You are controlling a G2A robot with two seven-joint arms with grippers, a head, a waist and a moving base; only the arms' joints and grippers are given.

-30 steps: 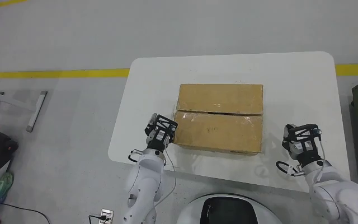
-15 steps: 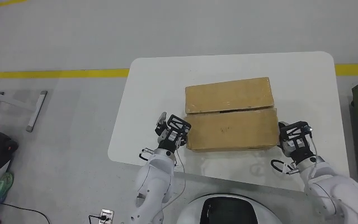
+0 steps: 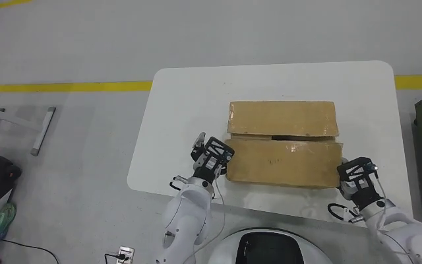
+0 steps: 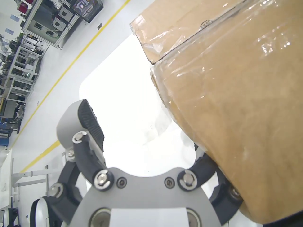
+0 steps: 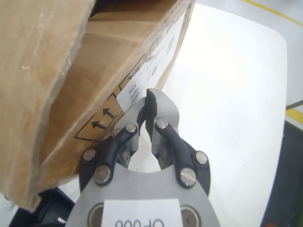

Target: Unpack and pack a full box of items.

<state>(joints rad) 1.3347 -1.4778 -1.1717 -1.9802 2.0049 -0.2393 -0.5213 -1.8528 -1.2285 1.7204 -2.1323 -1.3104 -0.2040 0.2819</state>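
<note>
Spread wide, the left gripper [image 3: 212, 150] sits against the box's near left corner. One ribbed finger [image 4: 91, 124] is free above the table, and the other is hidden behind the cardboard. The right gripper [image 5: 146, 109] has its fingers pressed together on nothing, with the tips at the box's right end wall.

The white table [image 3: 178, 119] carries the box [image 3: 283, 142], which lies flat toward the robot's right side, closer to the near edge than the far one. Its long sides run roughly along that edge.

On top, the far flap [image 3: 280, 117] lies level. The near flap [image 3: 283, 162] is raised at its right end, leaving a dark gap along the seam there. Clear tape [image 4: 236, 48] wrinkles across the flap surface near the left corner.

A white label [image 5: 153, 55] is stuck on the right end wall, and printed arrows [image 5: 101, 119] sit just beside the shut fingertips.
</note>
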